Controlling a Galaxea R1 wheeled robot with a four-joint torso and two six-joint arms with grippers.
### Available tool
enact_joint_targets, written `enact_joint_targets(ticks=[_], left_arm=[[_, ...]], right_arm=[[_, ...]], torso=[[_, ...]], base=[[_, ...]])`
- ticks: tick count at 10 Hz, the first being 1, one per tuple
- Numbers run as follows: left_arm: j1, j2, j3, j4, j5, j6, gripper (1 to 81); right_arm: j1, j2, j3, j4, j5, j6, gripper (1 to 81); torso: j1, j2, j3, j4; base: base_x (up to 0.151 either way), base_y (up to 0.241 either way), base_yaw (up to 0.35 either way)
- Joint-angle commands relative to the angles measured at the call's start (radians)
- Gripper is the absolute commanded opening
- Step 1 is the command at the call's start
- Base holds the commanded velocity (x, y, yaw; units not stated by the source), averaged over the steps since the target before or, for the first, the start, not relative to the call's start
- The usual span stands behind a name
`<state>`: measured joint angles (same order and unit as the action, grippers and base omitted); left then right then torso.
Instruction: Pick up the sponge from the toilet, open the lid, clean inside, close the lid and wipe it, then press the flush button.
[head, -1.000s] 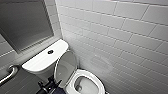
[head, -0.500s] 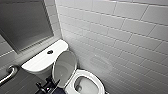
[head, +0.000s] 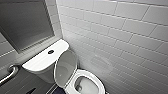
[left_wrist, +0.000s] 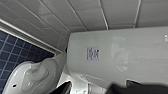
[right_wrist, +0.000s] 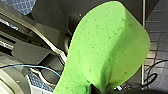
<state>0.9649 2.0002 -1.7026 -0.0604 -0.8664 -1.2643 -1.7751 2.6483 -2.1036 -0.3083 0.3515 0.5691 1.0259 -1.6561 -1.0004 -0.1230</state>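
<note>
One sponge (right_wrist: 107, 50), pinched by right gripper (right_wrist: 97, 89), long axis outward; toilet lid (head: 65, 65) raised

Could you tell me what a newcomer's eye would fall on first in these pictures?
The bright green sponge draws the eye first, looming large in the right wrist view against dark floor tiles. Next comes the white toilet in the head view, set against a pale tiled wall, its lid raised. A small dark flush button sits in the middle of the tank top.
</note>
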Motion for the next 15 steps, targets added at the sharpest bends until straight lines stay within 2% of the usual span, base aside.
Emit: enact_joint_targets(ticks=[1, 2, 3, 4, 5, 6, 7, 8, 9, 11, 13, 15], left_arm=[[-0.038, 0.018, -0.061, 0.205, -0.066, -0.116, 81.1], [-0.027, 0.043, -0.072, 0.315, -0.068, -0.127, 81.1], [-0.007, 0.074, -0.075, 0.473, -0.054, -0.127, 81.1], [0.005, 0.098, -0.084, 0.657, 0.029, -0.129, 81.1], [0.008, 0.118, -0.080, 0.913, 0.190, -0.136, 81.1], [0.013, 0.132, -0.063, 1.231, 0.336, -0.201, 81.1], [0.019, 0.140, -0.049, 1.472, 0.427, -0.303, 81.1], [0.044, 0.144, -0.063, 1.279, 0.338, -0.297, 81.1], [0.057, 0.152, -0.052, 1.930, 0.524, -0.584, 81.1], [0.113, 0.196, -0.110, 2.154, 0.518, -0.757, 81.1], [0.166, 0.252, -0.185, 2.205, 0.515, -0.773, 81.1], [0.200, 0.289, -0.261, 2.200, 0.503, -0.779, 81.1]], right_arm=[[-0.031, -0.026, 0.025, -0.022, -0.065, -0.003, 1.0], [-0.024, -0.026, 0.025, -0.022, -0.065, -0.003, 1.0], [-0.015, -0.026, 0.025, -0.020, -0.065, -0.003, 1.0], [-0.005, -0.028, 0.022, -0.020, -0.065, -0.003, 1.0], [0.005, -0.034, 0.025, -0.021, -0.065, -0.003, 1.0], [0.019, -0.041, 0.021, -0.024, -0.065, -0.008, 1.0], [0.034, -0.051, 0.018, -0.041, -0.065, -0.030, 1.0], [0.056, -0.066, 0.010, -0.064, -0.063, -0.048, 1.0], [0.068, -0.081, 0.019, -0.075, -0.060, -0.048, 1.0], [0.084, -0.088, 0.041, -0.083, -0.060, -0.049, 1.0], [0.087, -0.083, 0.042, -0.084, -0.058, -0.049, 1.0], [0.088, -0.078, 0.044, -0.095, -0.039, -0.049, 1.0]], torso=[[0.000, 0.000, 0.000, 0.000], [0.000, 0.000, 0.000, 0.000], [0.000, 0.000, 0.000, 0.000], [0.000, 0.000, 0.000, 0.000], [0.000, 0.000, 0.000, 0.000], [0.000, 0.000, 0.000, 0.000], [0.000, 0.000, 0.000, 0.000], [0.000, 0.000, 0.000, 0.000], [0.000, 0.000, 0.000, 0.000], [0.000, 0.000, 0.000, 0.000], [0.000, 0.000, 0.000, 0.000], [0.000, 0.000, 0.000, 0.000]], base=[[0.000, 0.000, 0.000], [0.000, 0.000, 0.000], [0.000, 0.000, 0.000], [0.000, 0.000, 0.000], [0.000, 0.000, 0.000], [0.000, 0.000, 0.000], [0.000, 0.000, 0.000], [0.000, 0.000, 0.000], [0.000, 0.000, 0.000], [0.000, 0.000, 0.000], [0.000, 0.000, 0.000], [0.000, 0.000, 0.000]])
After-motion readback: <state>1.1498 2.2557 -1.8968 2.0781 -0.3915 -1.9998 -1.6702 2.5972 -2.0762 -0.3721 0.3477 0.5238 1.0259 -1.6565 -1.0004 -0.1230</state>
